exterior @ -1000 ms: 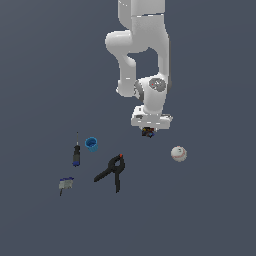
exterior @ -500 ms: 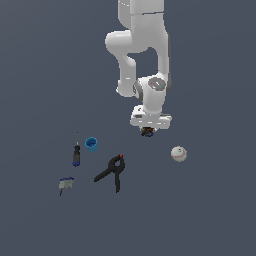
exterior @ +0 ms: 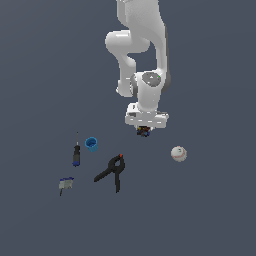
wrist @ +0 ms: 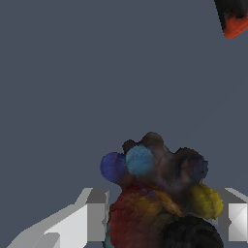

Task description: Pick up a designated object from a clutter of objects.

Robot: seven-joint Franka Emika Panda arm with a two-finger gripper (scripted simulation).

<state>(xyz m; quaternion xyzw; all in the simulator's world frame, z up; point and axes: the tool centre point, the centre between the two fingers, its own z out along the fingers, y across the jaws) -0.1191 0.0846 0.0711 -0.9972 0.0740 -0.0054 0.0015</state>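
Observation:
The designated object, a dark lumpy cluster with blue, red and orange specks, sits between the fingers of my gripper. In the wrist view the cluster fills the gap between the two grey fingers, and the gripper is shut on it. It hangs under the white hand, apart from the rest of the clutter. The clutter lies on the floor: a black spring clamp, a white ball, a blue cup, a dark screwdriver and a small grey-blue piece.
A red-tipped black clamp end shows at the corner of the wrist view. The white arm rises above the hand. The floor is a plain dark grey surface.
The hand with the cluster has shifted slightly toward the exterior view's left. The objects on the floor have not moved.

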